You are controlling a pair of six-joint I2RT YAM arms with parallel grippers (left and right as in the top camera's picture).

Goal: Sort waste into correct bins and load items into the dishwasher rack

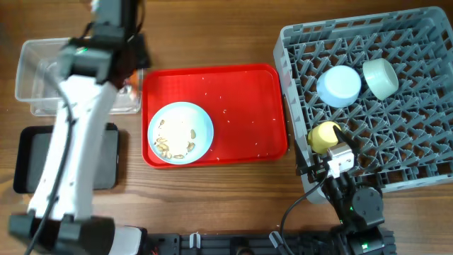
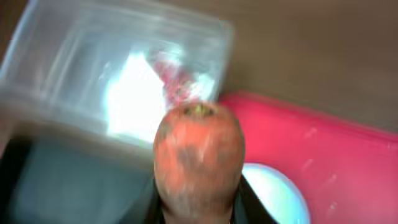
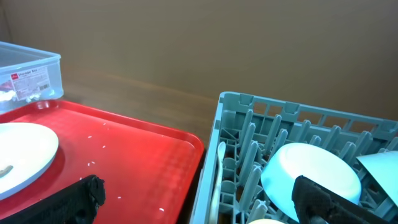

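Observation:
My left gripper point(image 2: 199, 214) is shut on the small orange carrot point(image 2: 199, 158) and holds it at the clear tub's point(image 1: 42, 78) right end; the carrot also shows in the overhead view point(image 1: 129, 83). In the blurred left wrist view, the clear tub point(image 2: 74, 56) holds the red wrapper point(image 2: 177, 78). The pale blue plate point(image 1: 180, 132) with beige food bits lies on the red tray point(image 1: 241, 92). My right gripper point(image 3: 202, 205) is open and empty over the grey rack's point(image 1: 396, 149) left edge. The rack holds the pale blue bowl point(image 1: 339, 86), mint-green bowl point(image 1: 380, 77), yellow cup point(image 1: 325, 135) and white spoon point(image 3: 217, 174).
The black tray point(image 1: 28, 159) lies in front of the clear tub, partly under my left arm. Crumbs are scattered over the red tray point(image 3: 137, 155). Bare wood table point(image 1: 212, 198) runs along the front.

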